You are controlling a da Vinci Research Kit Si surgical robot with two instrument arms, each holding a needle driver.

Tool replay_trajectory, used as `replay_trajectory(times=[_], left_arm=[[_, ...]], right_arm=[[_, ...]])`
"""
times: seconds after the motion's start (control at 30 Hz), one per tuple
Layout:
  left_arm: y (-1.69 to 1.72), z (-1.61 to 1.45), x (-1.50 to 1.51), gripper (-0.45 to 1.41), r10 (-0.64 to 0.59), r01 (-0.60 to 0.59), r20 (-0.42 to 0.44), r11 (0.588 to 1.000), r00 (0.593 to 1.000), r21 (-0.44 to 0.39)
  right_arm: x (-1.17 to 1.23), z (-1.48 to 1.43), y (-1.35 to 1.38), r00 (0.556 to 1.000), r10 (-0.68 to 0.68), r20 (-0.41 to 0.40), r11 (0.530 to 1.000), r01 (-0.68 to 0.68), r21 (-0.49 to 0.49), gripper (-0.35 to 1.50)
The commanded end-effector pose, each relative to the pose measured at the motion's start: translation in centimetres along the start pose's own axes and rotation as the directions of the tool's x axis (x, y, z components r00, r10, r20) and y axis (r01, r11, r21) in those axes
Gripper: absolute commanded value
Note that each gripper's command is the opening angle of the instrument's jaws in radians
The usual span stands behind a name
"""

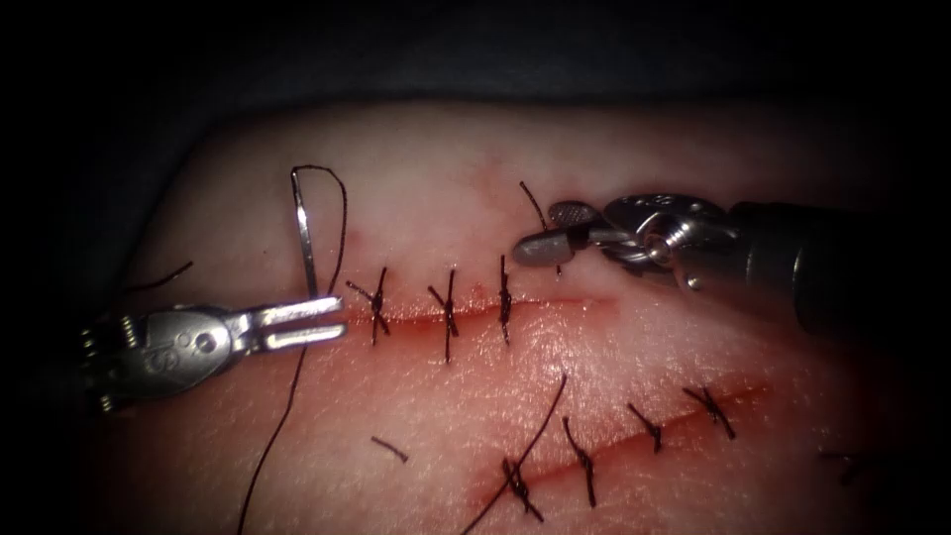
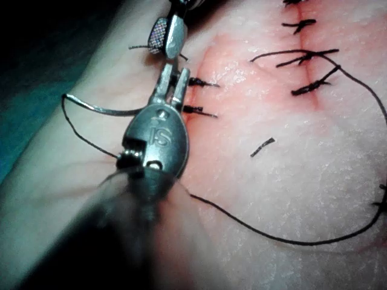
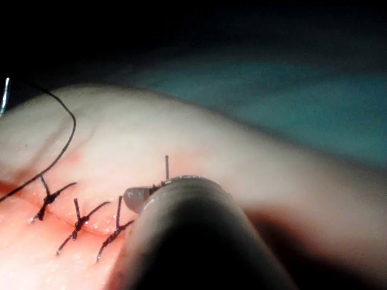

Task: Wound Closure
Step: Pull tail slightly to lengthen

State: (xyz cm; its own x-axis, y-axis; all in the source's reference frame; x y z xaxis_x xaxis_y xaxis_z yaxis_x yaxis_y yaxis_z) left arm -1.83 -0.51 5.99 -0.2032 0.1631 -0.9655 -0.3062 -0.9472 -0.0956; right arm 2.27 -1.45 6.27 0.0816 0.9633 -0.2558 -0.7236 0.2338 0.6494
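Observation:
The tissue (image 1: pixel 475 149) has an upper cut (image 1: pixel 580 300) closed by three dark stitches (image 1: pixel 449 302). My left tool (image 1: pixel 342 319) lies at the cut's left end with its jaws slightly open and nothing clearly between them. The curved needle (image 1: pixel 302 228) stands just above its upper jaw, with its lower end at the jaw. I cannot tell whether that end is in the tissue. Thread (image 1: pixel 342 223) loops from the needle's top end and runs down behind the left tool. My right tool (image 1: pixel 535 231) hovers open above the third stitch, beside a thread tail (image 1: pixel 533 201). The left wrist view shows the left tool (image 2: pixel 173 71) and the needle (image 2: pixel 103 110).
A second cut (image 1: pixel 644 436) with several stitches runs lower right, and a long thread (image 1: pixel 540 421) crosses it. A short cut piece of thread (image 1: pixel 389 449) lies on the tissue below the first cut. Red fluid (image 1: pixel 416 322) lines both cuts.

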Motion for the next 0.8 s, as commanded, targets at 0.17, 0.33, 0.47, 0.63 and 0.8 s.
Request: replay_trajectory(times=[0.17, 0.33, 0.47, 0.63, 0.8], left_arm=[[-0.04, 0.08, -0.01, -0.45, 0.002, -0.002, -0.002, 1.000, 1.000, 0.000], [-0.09, 0.10, -0.08, -0.45, -0.001, 0.001, -0.001, 1.000, 1.000, 0.000], [-0.16, 0.10, -0.16, -0.45, -0.010, 0.010, 0.013, 1.000, 1.000, 0.004], [-0.23, 0.09, -0.25, -0.45, -0.019, 0.018, 0.035, 1.000, 0.999, 0.019], [-0.28, 0.07, -0.31, -0.45, -0.022, 0.021, 0.049, 0.999, 0.999, 0.027]], right_arm=[[0.06, 0.06, -0.05, 0.999, -0.053, -0.006, 0.999, 0.053, 0.003, -0.22], [0.09, -0.08, -0.11, 0.990, -0.087, -0.111, 0.995, 0.092, 0.046, -0.35], [0.12, -0.20, -0.19, 0.980, -0.105, -0.168, 0.991, 0.117, 0.061, -0.35], [0.19, -0.31, -0.27, 0.967, -0.111, -0.229, 0.987, 0.134, 0.084, -0.35], [0.20, -0.33, -0.26, 0.962, -0.106, -0.254, 0.986, 0.134, 0.097, -0.35]])
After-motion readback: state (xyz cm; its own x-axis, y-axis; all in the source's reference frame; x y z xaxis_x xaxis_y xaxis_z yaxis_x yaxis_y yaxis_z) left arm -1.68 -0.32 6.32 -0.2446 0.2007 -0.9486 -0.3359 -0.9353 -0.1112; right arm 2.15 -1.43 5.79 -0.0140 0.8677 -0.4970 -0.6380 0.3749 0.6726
